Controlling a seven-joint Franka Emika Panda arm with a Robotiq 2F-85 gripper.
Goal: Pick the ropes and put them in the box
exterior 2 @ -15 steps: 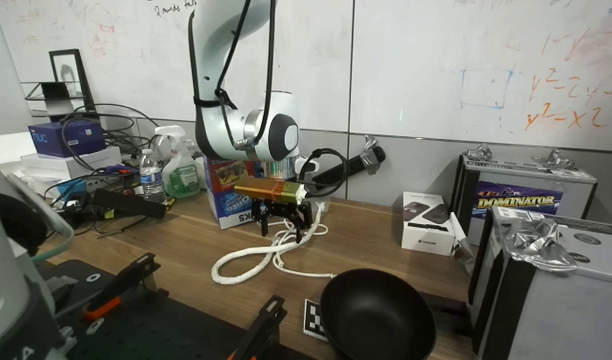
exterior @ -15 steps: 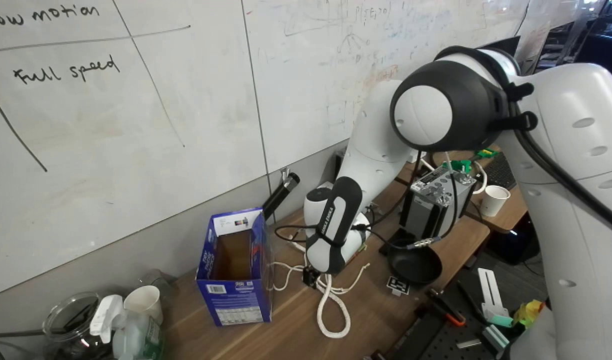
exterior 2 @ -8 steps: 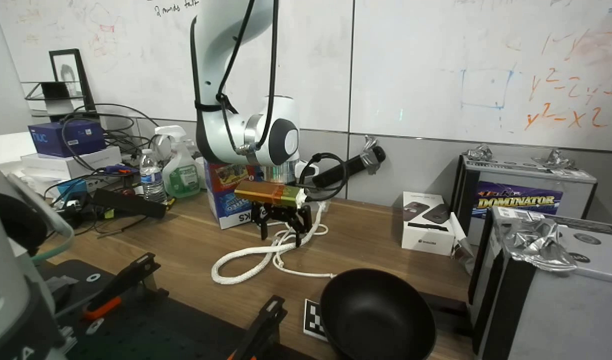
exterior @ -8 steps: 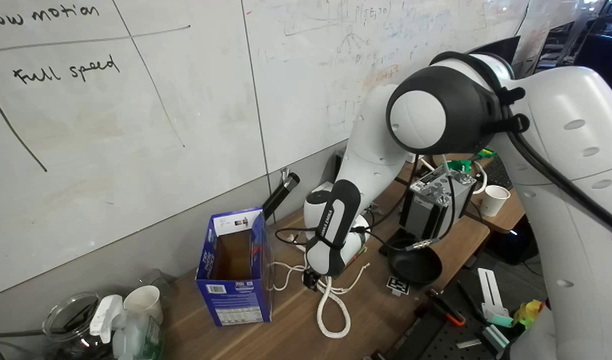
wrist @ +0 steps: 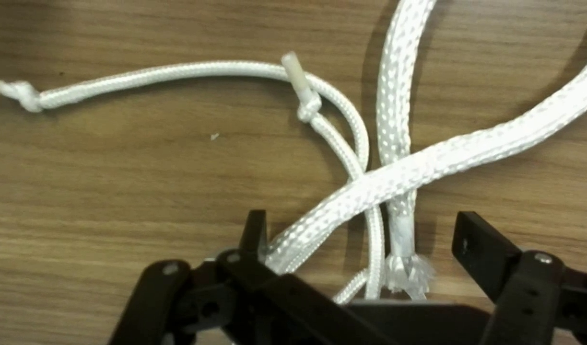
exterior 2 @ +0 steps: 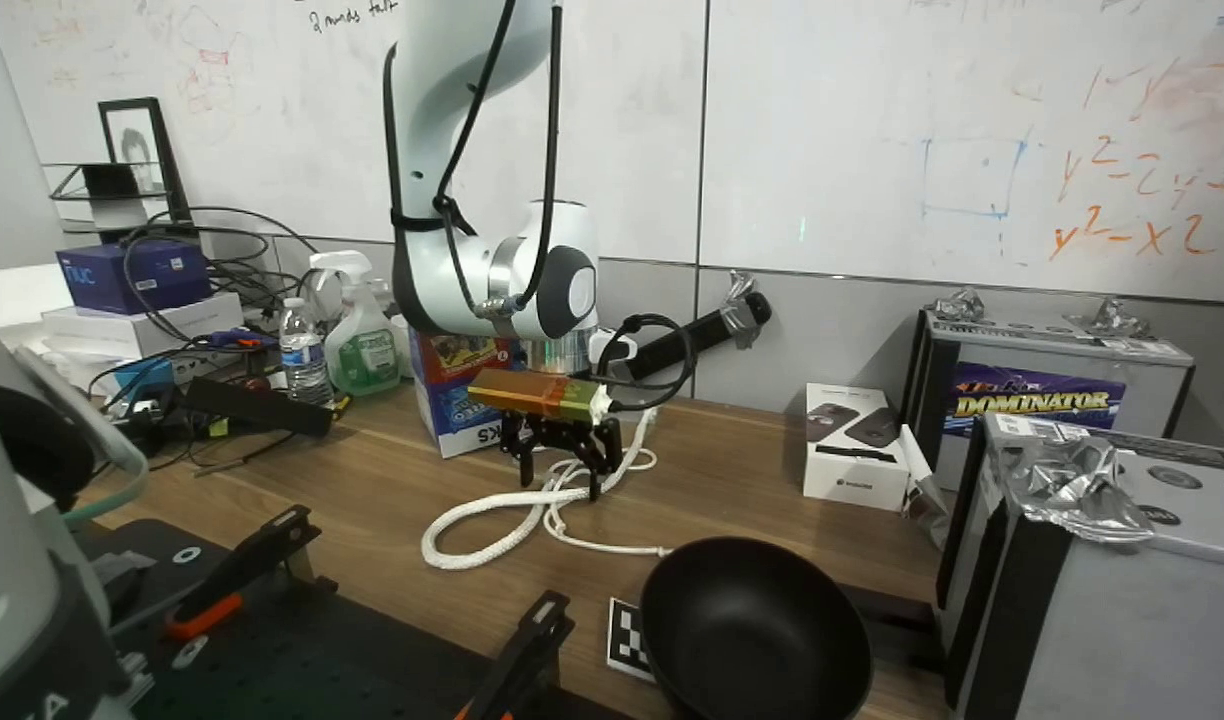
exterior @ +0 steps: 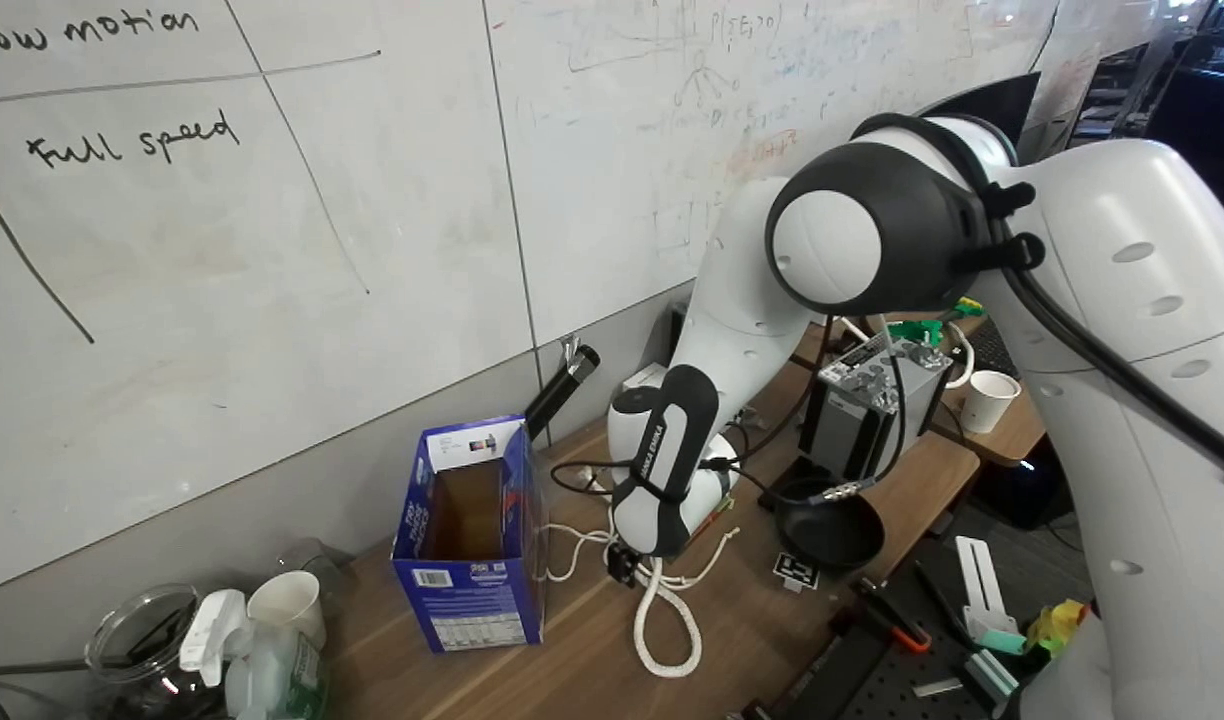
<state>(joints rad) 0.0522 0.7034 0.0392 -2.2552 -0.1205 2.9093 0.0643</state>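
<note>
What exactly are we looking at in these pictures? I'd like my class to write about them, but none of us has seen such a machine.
The machine is a jointed robot arm with a gripper at its end for pinching things. Two cameras outside the robot view the scene from different places; the close-up comes from a camera on its wrist, looking down at the table. On the table lie a thick white rope and a thinner white rope, the thick one crossing over the thinner. A blue box, open at the top, stands beside them, and a black pan sits nearby. Nothing is held: the gripper is open. The job is to put the ropes into the box.
</note>
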